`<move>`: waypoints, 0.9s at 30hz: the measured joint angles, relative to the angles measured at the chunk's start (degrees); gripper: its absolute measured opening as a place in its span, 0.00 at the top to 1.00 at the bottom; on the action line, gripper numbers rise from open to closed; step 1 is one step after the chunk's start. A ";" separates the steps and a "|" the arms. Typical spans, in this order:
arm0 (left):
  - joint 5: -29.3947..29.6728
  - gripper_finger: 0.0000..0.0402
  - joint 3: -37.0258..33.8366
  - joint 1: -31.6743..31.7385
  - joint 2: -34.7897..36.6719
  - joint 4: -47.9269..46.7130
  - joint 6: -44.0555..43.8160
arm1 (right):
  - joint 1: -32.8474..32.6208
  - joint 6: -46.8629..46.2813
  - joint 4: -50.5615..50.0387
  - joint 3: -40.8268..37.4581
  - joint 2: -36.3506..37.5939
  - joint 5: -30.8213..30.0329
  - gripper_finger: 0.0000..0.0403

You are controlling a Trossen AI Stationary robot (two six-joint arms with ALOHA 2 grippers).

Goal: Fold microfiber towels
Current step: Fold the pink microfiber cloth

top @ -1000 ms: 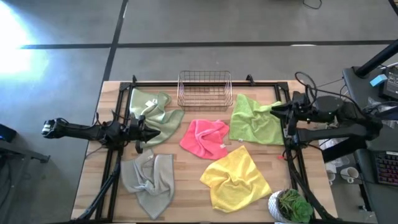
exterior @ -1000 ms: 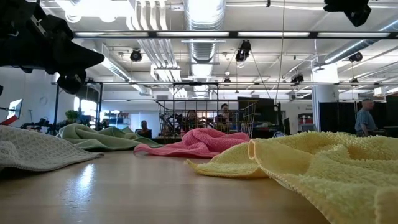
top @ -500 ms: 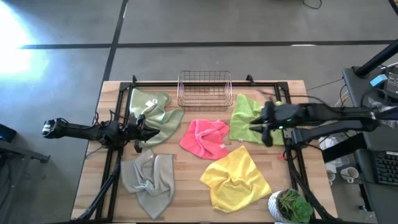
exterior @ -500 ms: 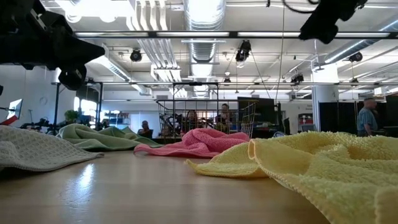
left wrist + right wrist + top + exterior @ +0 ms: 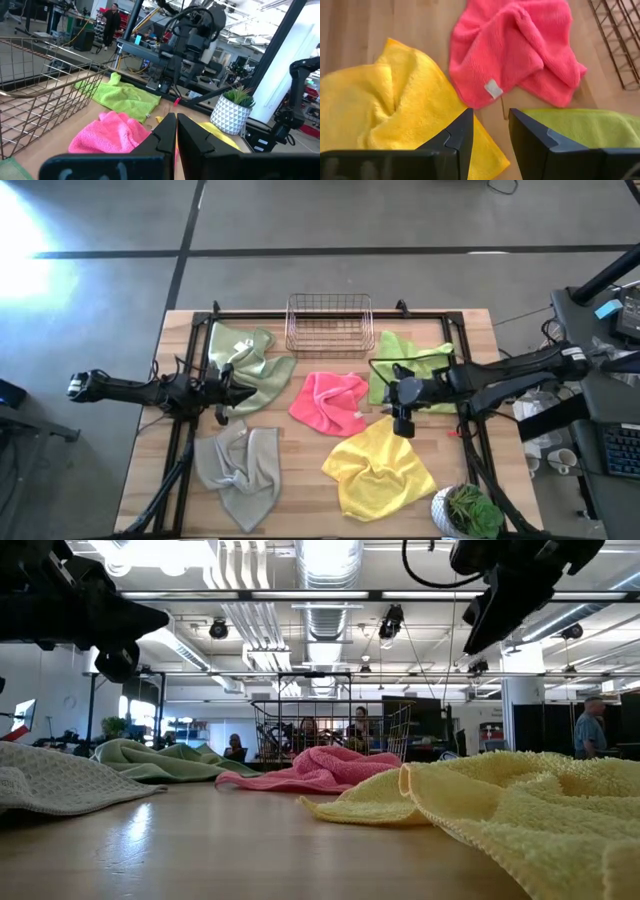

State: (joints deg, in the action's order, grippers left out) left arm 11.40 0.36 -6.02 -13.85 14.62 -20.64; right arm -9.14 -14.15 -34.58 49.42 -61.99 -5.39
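High view: right pincer (image 5: 402, 423), part open and empty, hovers by the yellow towel (image 5: 378, 468); next, pinching a corner.

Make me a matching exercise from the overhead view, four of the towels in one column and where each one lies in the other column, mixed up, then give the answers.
Column one
1. pink towel
2. yellow towel
3. lime green towel
4. grey-beige towel

Column two
A. near the potted plant
B. middle of the table, in front of the wire basket
C. front corner on the left arm's side
D. partly under the right arm, beside the basket

Pairs: 1-B, 2-A, 3-D, 4-C
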 joint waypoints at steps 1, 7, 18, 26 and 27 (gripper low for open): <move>0.00 1.00 0.00 0.00 -0.04 0.01 0.00 | -0.16 0.00 0.43 0.01 -1.16 0.02 0.71; 0.00 1.00 0.00 0.00 -0.15 -0.12 0.02 | -0.38 1.78 6.78 -0.06 -7.86 -0.02 0.71; 0.00 1.00 0.00 0.00 -0.76 -0.12 0.04 | -0.48 3.76 13.67 -0.08 -18.60 1.51 0.71; 0.00 1.00 0.00 0.00 -1.09 -0.12 0.07 | -0.48 5.16 15.69 -0.08 -23.61 1.66 0.71; 0.00 1.00 0.00 0.00 -1.14 -0.12 0.07 | -0.48 5.34 16.19 -0.08 -24.25 2.09 0.71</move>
State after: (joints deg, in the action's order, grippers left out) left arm 11.40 0.36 -6.02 -14.98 14.50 -20.58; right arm -9.63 -8.81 -18.39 49.34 -86.23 -3.29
